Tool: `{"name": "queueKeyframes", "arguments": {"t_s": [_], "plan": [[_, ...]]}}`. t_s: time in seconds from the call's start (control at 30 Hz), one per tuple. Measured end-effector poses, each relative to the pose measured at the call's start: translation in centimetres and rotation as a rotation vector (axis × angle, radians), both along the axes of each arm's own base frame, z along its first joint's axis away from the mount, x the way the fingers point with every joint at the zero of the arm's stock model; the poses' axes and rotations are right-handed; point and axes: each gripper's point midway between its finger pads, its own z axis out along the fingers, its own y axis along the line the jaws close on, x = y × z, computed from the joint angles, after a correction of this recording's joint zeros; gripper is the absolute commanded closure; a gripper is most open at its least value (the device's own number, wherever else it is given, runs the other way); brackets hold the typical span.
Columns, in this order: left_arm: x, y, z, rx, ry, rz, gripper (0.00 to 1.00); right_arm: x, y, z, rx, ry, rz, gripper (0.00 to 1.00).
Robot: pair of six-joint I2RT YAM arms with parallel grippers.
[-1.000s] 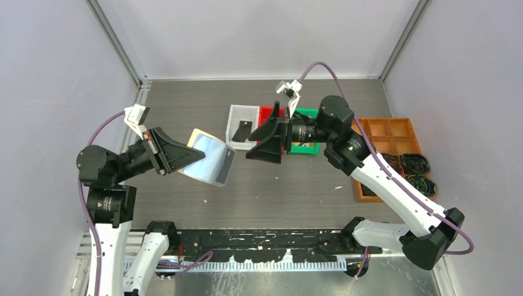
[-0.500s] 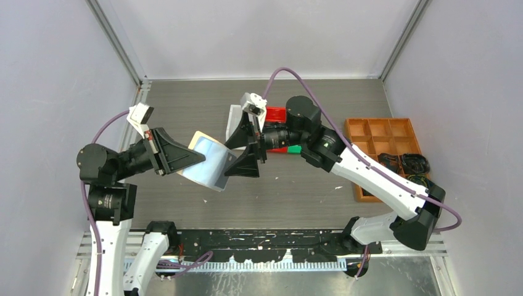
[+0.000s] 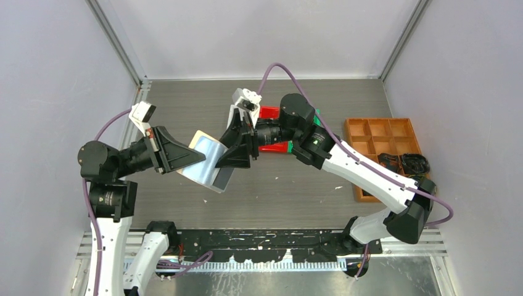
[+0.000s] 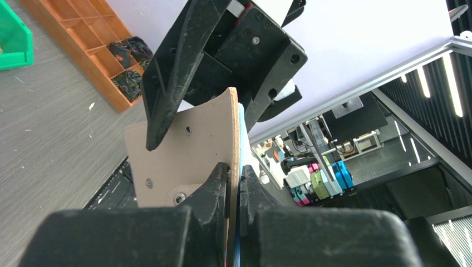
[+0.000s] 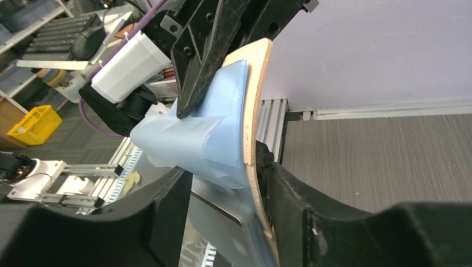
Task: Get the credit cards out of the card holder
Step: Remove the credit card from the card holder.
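Observation:
The beige card holder (image 3: pixel 206 161) hangs in the air left of centre, its clear sleeves (image 5: pixel 206 139) facing up. My left gripper (image 3: pixel 195 158) is shut on its left edge; the tan cover (image 4: pixel 183 161) is pinched between those jaws (image 4: pixel 234 179). My right gripper (image 3: pixel 226 163) straddles the holder's right edge. One finger touches the tan cover (image 5: pixel 255 111), and the other stands off the sleeves with a gap (image 5: pixel 228 192). A grey credit card (image 5: pixel 222 222) with a dark edge shows inside the sleeves between the right jaws. The other credit cards are hidden.
Behind the right arm stand a white bin (image 3: pixel 233 117), a red bin (image 3: pixel 269 112) and a green bin (image 3: pixel 291 148). An orange compartment tray (image 3: pixel 385 132) holding dark cables lies at the right. The grey table (image 3: pixel 290 185) lies below the holder.
The right arm swung left from over the bins to the holder's right edge, and its jaws narrowed around it. The left gripper kept holding the holder in place.

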Motion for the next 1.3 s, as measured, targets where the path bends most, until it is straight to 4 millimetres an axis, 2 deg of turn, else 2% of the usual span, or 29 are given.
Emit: {"name": "queueKeyframes", "arguments": {"t_s": [0.1, 0.27, 0.33, 0.47, 0.53, 0.67, 0.77, 0.83, 0.9, 1.0, 1.2, 1.3], "plan": [[-0.1, 0.0, 0.1, 0.001, -0.010, -0.006, 0.99, -0.3, 0.2, 0.6, 0.023, 0.015, 0.022, 0.74], [-0.5, 0.0, 0.1, 0.009, -0.035, -0.022, 0.72, -0.7, 0.2, 1.0, 0.026, 0.061, 0.051, 0.98], [-0.3, 0.0, 0.1, 0.014, -0.056, -0.015, 0.65, -1.0, 0.2, 1.1, 0.024, 0.076, 0.059, 0.99], [0.4, 0.0, -0.1, 0.037, -0.076, -0.003, 0.61, -1.0, 0.4, 0.8, 0.011, 0.101, 0.056, 0.99], [1.1, 0.1, 0.5, 0.065, -0.104, 0.025, 0.59, -0.5, 0.4, 0.6, 0.000, 0.107, 0.025, 0.99], [1.8, 0.8, 1.8, 0.144, -0.270, 0.143, 0.54, 0.9, 0.3, -0.5, -0.051, 0.141, -0.087, 0.99], [2.0, 1.9, 1.8, 0.230, -0.442, 0.282, 0.54, 2.1, -0.2, -1.2, -0.093, 0.179, -0.192, 0.99], [1.8, 2.7, 1.3, 0.278, -0.528, 0.354, 0.54, 2.8, -0.4, -1.6, -0.119, 0.214, -0.248, 0.99], [0.5, 3.2, 0.8, 0.312, -0.619, 0.398, 0.54, 3.3, -0.5, -1.8, -0.129, 0.253, -0.288, 0.99], [-0.5, 3.5, -0.1, 0.333, -0.666, 0.423, 0.53, 3.8, -0.4, -1.7, -0.130, 0.308, -0.324, 0.99], [1.3, 4.0, -4.1, 0.359, -0.502, 0.443, 0.54, 4.4, -0.4, -0.9, -0.071, 0.359, -0.361, 0.98], [1.5, 3.9, -5.7, 0.339, -0.403, 0.444, 0.54, 4.2, -0.6, -0.5, -0.025, 0.390, -0.362, 0.99]]}}
